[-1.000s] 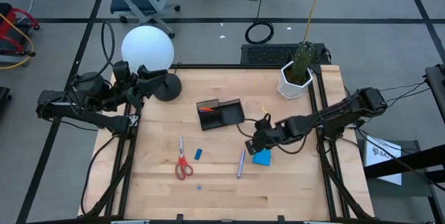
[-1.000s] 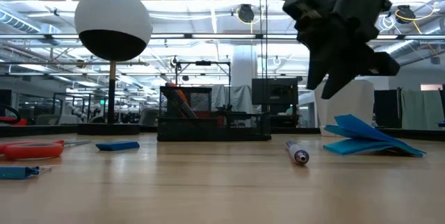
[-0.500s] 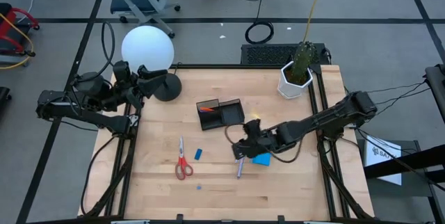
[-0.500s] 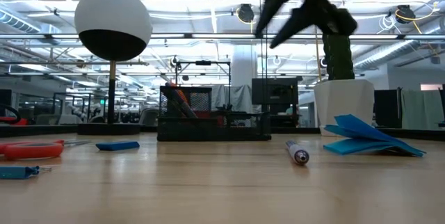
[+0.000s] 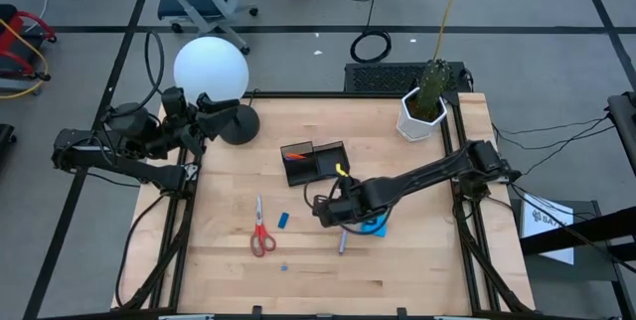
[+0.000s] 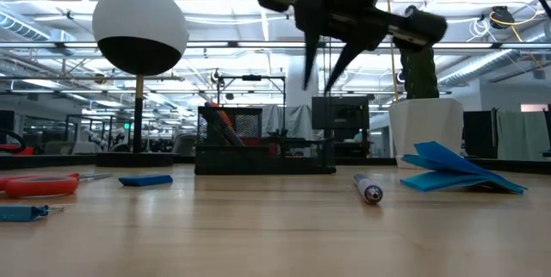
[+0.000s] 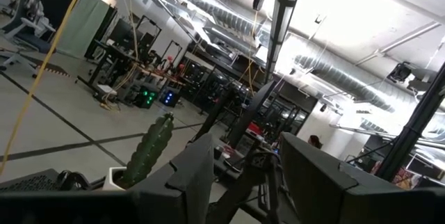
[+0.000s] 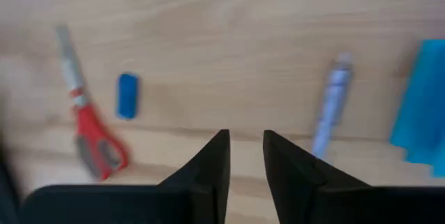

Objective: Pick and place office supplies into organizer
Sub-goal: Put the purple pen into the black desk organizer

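My right gripper [image 5: 325, 211] hangs above the table, open by a narrow gap and empty, fingers pointing down [image 6: 323, 72]. It is just left of the grey-purple pen [image 5: 344, 236], which lies flat on the wood. The blue notepad [image 5: 374, 226] lies right of the pen. The small blue eraser [image 5: 284, 220] and the red-handled scissors [image 5: 260, 229] lie to the gripper's left; both show in the right wrist view [image 8: 126, 95] [image 8: 90, 137]. The black organizer [image 5: 313, 161] stands beyond, with an orange pen [image 5: 295, 157] in it. My left gripper [image 5: 204, 126] waits open at the far left.
A lamp with a white globe [image 5: 211, 70] and black base [image 5: 238, 124] stands at the far left by my left arm. A white plant pot [image 5: 421, 116] stands at the far right corner. A tiny blue piece [image 5: 284, 267] lies near the front edge.
My right gripper has gone toward the table's left edge, from above the blue notepad across the pen, staying above the table. Its fingers have tipped from slanting to pointing straight down. The supplies have kept their places.
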Robot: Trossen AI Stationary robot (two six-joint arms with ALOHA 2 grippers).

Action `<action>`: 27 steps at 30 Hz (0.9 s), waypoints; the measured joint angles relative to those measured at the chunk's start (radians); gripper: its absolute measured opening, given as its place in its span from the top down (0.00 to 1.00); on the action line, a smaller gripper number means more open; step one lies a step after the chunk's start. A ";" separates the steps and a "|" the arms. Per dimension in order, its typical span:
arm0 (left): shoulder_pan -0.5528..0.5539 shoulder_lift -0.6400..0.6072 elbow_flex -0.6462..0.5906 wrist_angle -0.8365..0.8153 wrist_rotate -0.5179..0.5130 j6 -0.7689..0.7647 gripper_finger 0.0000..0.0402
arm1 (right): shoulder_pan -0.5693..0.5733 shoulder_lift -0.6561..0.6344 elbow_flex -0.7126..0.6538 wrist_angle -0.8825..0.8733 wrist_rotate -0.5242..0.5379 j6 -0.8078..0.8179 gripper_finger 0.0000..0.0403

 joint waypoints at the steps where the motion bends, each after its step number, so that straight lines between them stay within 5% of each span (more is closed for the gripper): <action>1: 0.000 0.000 0.000 0.000 0.000 0.000 0.58 | 0.003 0.005 0.015 -0.028 0.001 0.007 0.83; 15: 0.000 0.000 0.000 0.000 0.000 0.000 0.58 | 0.035 0.023 0.066 -0.115 -0.007 0.001 0.86; 27: 0.000 0.000 0.000 0.000 0.000 0.000 0.58 | 0.050 0.113 0.065 -0.111 -0.159 -0.009 0.85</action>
